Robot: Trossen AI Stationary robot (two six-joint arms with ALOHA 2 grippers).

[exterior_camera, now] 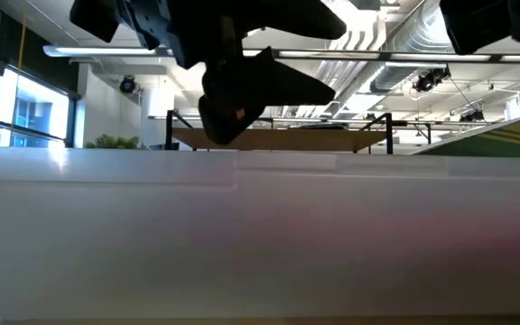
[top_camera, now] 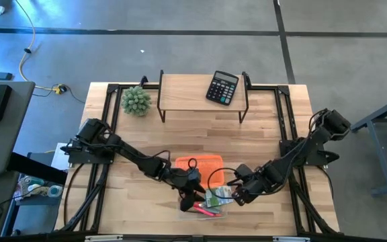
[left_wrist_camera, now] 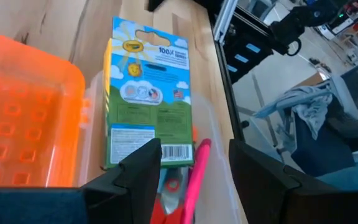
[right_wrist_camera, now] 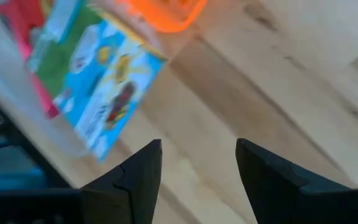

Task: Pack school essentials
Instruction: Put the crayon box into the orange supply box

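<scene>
Left claw [left_wrist_camera: 191, 165]: fingers apart, nothing between them, hovering over the clear bin [top_camera: 210, 205] at the near middle of the tabletop [top_camera: 261, 134]. Directly ahead of it lies the crayon box [left_wrist_camera: 146, 93], back face up, barcode end nearest the claw, long axis running away from the fingers toward the right. A pink pen [left_wrist_camera: 194, 180] lies beside the box's near corner, roughly parallel to it, with something red below it, too cropped to name.

Right claw [right_wrist_camera: 197, 162]: also parted and empty, over bare wood just right of the bin. From this arm the box [right_wrist_camera: 98, 87] lies off to one side, tilted, not in line with the fingers.

Judgement: left claw is the nearer and better aligned; its gap straddles the pen rather than the box, so the pen looks like the natural next pick or nudge.

Orange basket [top_camera: 198, 163] sits just far of the bin, touching or nearly touching it; cannot tell which.

View differences: high view alone gives both arms converging on the bin from left and right. The left wrist view shows box orientation and pen. Low view is blocked by a pale wall close to the lens; dark arm parts, the shelf, the plant and the ceiling show above it.
</scene>
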